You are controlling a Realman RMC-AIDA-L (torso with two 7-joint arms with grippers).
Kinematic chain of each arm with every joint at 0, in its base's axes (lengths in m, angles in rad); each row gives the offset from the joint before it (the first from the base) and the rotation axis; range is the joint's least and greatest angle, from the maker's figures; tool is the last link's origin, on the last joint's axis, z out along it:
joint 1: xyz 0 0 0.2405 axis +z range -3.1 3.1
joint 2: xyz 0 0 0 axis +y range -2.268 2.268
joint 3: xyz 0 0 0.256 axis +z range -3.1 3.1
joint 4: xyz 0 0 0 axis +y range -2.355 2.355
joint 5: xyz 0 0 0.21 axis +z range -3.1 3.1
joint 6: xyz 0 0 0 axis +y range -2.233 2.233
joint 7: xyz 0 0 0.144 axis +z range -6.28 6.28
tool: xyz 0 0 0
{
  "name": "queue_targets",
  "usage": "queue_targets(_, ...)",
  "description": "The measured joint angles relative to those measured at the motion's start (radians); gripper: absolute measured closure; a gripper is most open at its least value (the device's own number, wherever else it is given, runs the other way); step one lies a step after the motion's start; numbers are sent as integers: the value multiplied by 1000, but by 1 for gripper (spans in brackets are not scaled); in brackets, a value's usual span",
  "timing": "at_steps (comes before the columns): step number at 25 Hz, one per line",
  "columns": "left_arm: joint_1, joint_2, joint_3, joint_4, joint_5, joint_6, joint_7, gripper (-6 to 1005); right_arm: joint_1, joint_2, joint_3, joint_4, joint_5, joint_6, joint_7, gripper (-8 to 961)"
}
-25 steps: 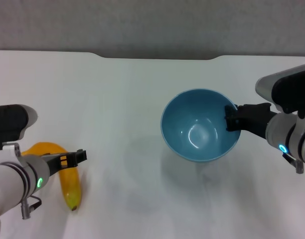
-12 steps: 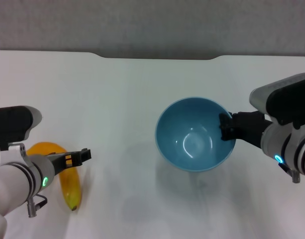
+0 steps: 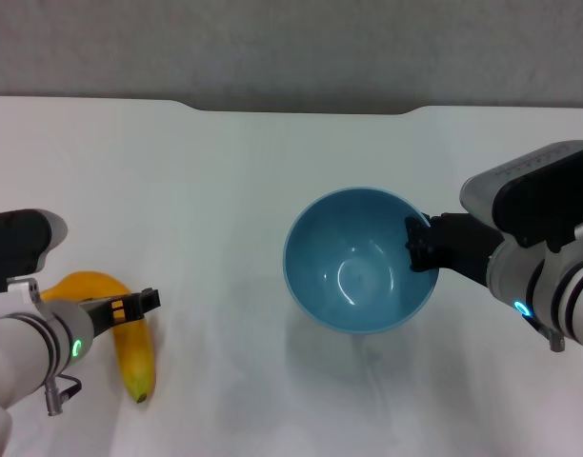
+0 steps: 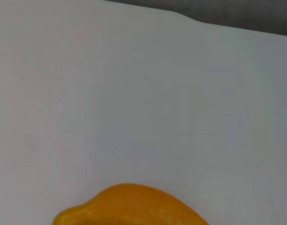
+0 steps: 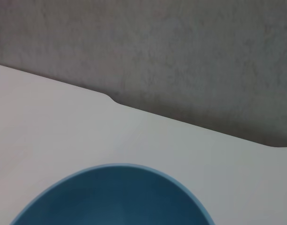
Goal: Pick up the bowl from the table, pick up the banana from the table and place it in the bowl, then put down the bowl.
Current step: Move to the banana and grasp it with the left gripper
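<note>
I note the bowl (image 3: 360, 259), clamped at its right rim by the right end effector (image 3: 417, 249), has drifted left above the bench (image 3: 225, 190) since the earlier frame. The banana (image 3: 130, 347) lies at the near left, long axis running near-to-far, dark tip toward me. The left end effector (image 3: 139, 303) sits over it; I cannot tell its finger state.

A grey textured wall (image 3: 291, 48) rises behind, nothing more

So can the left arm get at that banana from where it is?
Probably yes. The left gripper hangs right over the banana, which lies alone on the table; nothing stands between them. The bowl, held by the right gripper, is well off to the side.
</note>
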Motion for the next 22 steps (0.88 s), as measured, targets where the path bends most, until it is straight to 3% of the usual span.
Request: queue_targets(22, -49, -2, -17, 99, -9, -25, -7, 138, -1, -2, -1, -11, 0, -5, -3, 908)
